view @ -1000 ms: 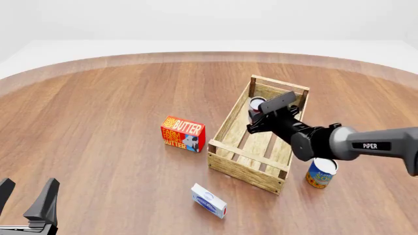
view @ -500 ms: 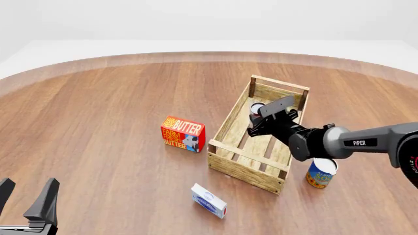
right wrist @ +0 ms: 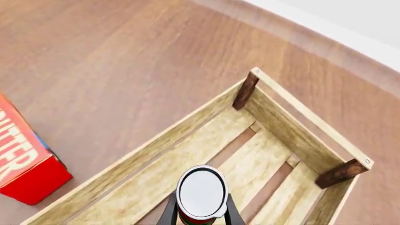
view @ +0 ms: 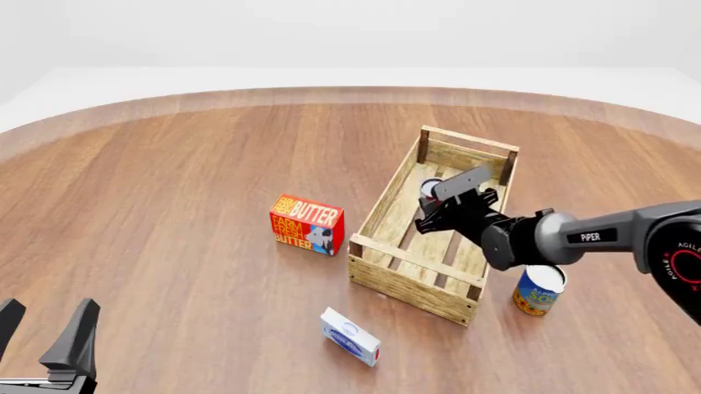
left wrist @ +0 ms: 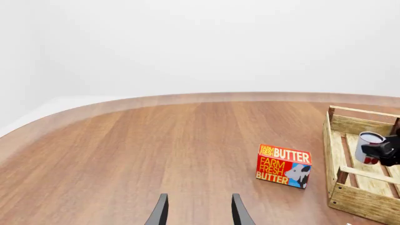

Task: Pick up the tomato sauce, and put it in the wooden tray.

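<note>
The tomato sauce [view: 429,188] is a slim can with a pale silver top, held upright inside the wooden tray [view: 408,287] toward its far end. My right gripper [view: 434,205] is shut on it. In the right wrist view the can [right wrist: 201,192] sits between the two fingers [right wrist: 169,213], low over the tray's slats [right wrist: 275,154]. Whether its base touches the slats is hidden. The left wrist view shows the can [left wrist: 368,145] and the tray [left wrist: 359,202] from the side. My left gripper [view: 44,335] stays open near the table's front left corner, far from both.
A red butter box [view: 307,223] stands left of the tray. A blue-and-orange can [view: 539,290] stands by the tray's near right corner. A small white-and-blue carton [view: 350,336] lies in front of the tray.
My right gripper has lowered the can deeper into the tray. The left arm has not moved.
</note>
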